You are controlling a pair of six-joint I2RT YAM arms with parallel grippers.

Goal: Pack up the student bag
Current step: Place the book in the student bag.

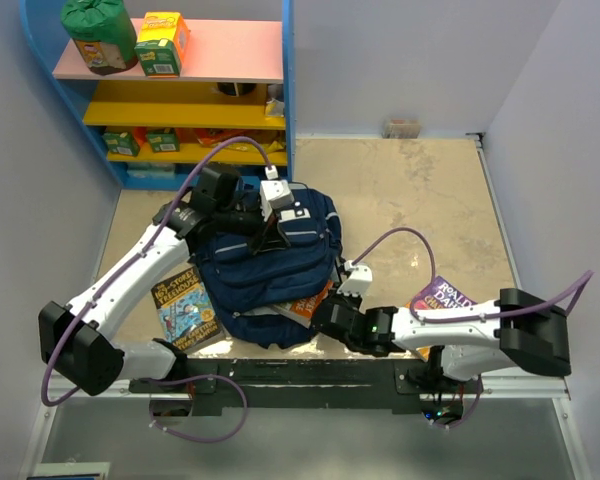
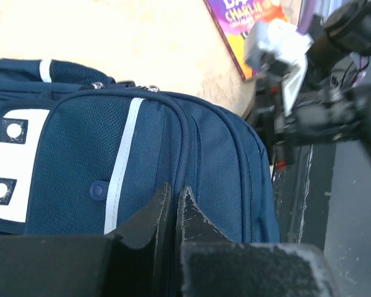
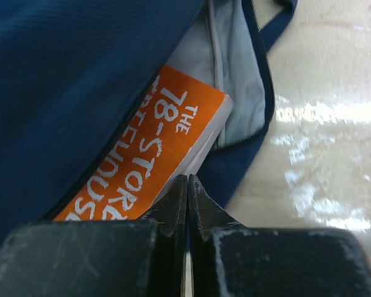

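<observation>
The student bag [image 1: 270, 268], navy with a white patch [image 2: 6, 161] and a light stripe, lies in the middle of the table. My left gripper [image 1: 271, 236] rests on its upper part. In the left wrist view its jaws [image 2: 173, 189] are closed to a thin slit over a seam of the bag's fabric [image 2: 222, 154]. An orange book [image 1: 306, 303] sticks out of the bag's opening at the lower right. My right gripper [image 1: 327, 316] is shut and empty. Its tips [image 3: 187, 178] touch the outer edge of the orange book [image 3: 148, 148], under the bag's flap [image 3: 68, 80].
A blue-covered book [image 1: 185, 308] lies left of the bag. A purple book [image 1: 442, 298] lies under the right arm and also shows in the left wrist view [image 2: 247, 15]. A blue shelf unit [image 1: 180, 95] with cartons stands at the back left.
</observation>
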